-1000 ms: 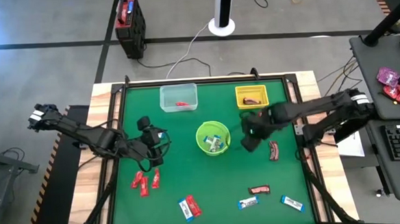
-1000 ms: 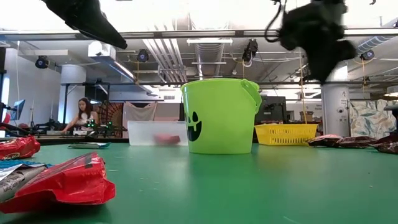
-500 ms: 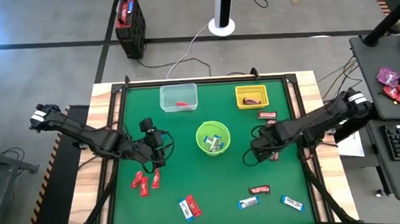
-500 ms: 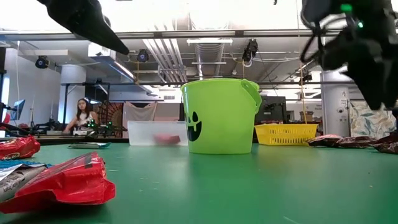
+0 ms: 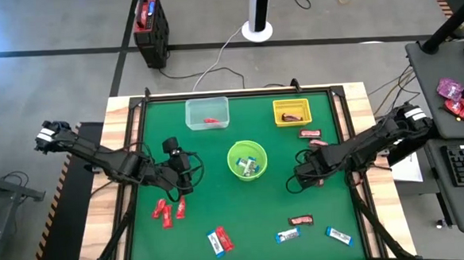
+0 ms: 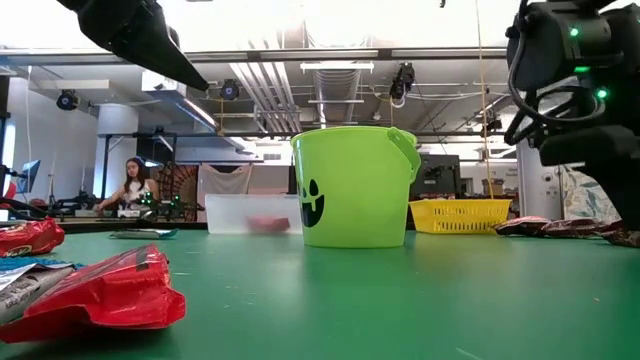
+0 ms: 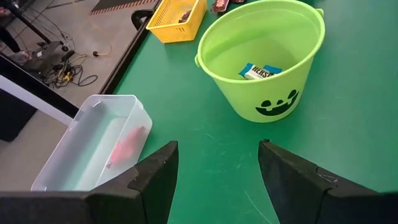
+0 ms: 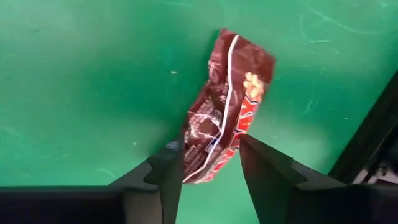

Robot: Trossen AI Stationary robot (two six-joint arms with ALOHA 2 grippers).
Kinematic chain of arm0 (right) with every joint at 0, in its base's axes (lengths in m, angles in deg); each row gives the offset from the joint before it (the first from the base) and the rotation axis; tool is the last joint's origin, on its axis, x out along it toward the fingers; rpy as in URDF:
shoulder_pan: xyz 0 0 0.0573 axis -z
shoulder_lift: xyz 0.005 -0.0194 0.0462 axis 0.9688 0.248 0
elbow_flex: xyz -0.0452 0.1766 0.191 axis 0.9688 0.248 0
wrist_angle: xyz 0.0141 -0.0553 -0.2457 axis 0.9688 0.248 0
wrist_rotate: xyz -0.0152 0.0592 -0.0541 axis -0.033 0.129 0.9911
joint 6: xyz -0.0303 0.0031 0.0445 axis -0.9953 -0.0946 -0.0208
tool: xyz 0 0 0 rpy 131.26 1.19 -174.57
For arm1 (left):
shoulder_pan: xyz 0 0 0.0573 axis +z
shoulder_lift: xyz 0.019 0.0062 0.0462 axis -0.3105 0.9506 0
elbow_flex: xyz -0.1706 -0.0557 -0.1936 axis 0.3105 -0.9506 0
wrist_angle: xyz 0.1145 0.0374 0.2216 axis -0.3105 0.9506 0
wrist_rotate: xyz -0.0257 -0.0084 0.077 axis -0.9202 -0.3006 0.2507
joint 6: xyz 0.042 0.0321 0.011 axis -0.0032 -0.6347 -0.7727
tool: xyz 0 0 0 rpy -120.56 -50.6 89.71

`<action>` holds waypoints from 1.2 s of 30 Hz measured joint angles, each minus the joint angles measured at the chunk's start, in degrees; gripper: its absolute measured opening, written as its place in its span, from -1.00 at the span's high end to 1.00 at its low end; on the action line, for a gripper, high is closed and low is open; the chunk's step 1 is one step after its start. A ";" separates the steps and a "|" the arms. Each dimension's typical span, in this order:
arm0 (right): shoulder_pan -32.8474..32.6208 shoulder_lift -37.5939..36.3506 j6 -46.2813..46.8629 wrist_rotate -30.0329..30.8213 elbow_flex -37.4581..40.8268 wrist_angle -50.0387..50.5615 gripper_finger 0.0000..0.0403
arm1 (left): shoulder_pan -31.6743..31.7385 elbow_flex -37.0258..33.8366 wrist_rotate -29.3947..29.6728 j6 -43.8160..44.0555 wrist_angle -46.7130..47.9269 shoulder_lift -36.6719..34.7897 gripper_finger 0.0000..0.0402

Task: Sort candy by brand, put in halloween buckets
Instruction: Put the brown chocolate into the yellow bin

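Note:
My right gripper is open, low over a dark brown candy that lies flat on the green table right of the lime-green bucket. It also shows in the high view. My left gripper is open and empty, left of the bucket and above the table. The bucket holds blue-and-white candy. The clear box holds one red candy. The yellow basket holds brown candy. My right gripper's open fingers stand on either side of one end of the brown candy, coming from above. I cannot tell whether they touch it. The candy lies flat on the table.
Red candies lie near the left gripper. A blue-and-white and a red candy lie at the near edge. Brown and blue-and-white candies lie at the near right. Two brown candies lie below the yellow basket.
My right gripper has moved from beside the green bucket toward the table's near right and gone down, so that its open fingers now stand over the brown candy. The candy has not moved.

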State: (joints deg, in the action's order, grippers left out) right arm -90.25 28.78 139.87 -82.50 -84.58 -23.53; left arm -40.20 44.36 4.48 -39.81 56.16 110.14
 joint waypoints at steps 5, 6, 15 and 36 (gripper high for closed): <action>0.00 -0.04 -0.94 0.01 1.09 -2.06 0.52 | -0.02 0.00 0.07 0.00 -0.20 0.00 -0.02; 0.00 -0.04 -1.02 0.01 1.09 -2.14 0.59 | -0.01 0.00 0.10 0.00 -0.20 0.00 -0.02; 0.00 -3.14 -3.20 0.11 -0.42 -1.42 0.94 | -0.02 -0.04 0.07 0.00 -1.03 0.00 -0.02; 24.68 0.19 -58.79 27.12 -28.57 4.33 0.96 | -0.01 8.91 -16.83 3.04 17.04 2.93 -0.02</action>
State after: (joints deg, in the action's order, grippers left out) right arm -65.57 28.97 81.07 -55.38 -113.15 -19.21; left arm -40.21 53.28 -12.35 -36.77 73.20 113.06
